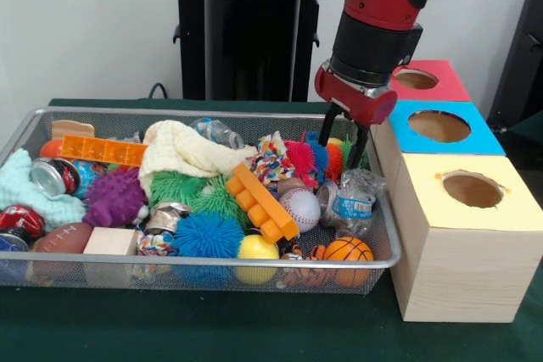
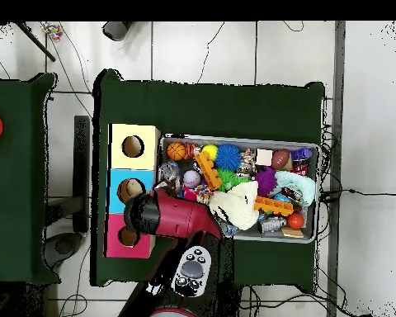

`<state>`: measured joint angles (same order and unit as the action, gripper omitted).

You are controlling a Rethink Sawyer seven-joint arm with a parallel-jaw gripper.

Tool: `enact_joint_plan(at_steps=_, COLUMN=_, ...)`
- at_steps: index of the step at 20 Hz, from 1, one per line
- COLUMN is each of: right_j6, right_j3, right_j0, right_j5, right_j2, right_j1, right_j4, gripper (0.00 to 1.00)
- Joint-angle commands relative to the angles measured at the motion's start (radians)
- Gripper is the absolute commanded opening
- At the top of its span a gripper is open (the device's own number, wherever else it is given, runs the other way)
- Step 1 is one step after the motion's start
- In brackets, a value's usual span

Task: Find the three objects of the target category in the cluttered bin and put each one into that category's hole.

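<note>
Gripper (image 1: 346, 130) hangs with fingers apart over the bin's (image 1: 212, 277) end nearest the boxes.
Just below it lie spiky red and blue balls (image 1: 310, 158); beside the bin stand the red box (image 1: 424, 80), blue box (image 1: 441, 127) and yellow box (image 1: 471, 226), each with a hole.

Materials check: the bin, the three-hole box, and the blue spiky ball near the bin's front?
Silver wire-mesh bin: looks like metal, with a see-through woven grid and a shiny rim. Three-hole box: pale wood, going by the grain on its sides; the tops look painted matt yellow, blue and red. Blue spiky ball: probably soft rubber, with dense thin floppy spikes.
</note>
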<state>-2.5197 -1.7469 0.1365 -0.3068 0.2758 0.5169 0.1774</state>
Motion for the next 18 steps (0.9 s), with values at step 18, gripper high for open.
enact_joint_plan(at_steps=18, right_j6=-0.092, right_j3=0.201, right_j0=-0.013, right_j5=-0.148, right_j2=-0.023, right_j1=-0.075, right_j4=0.025, gripper=1.0)
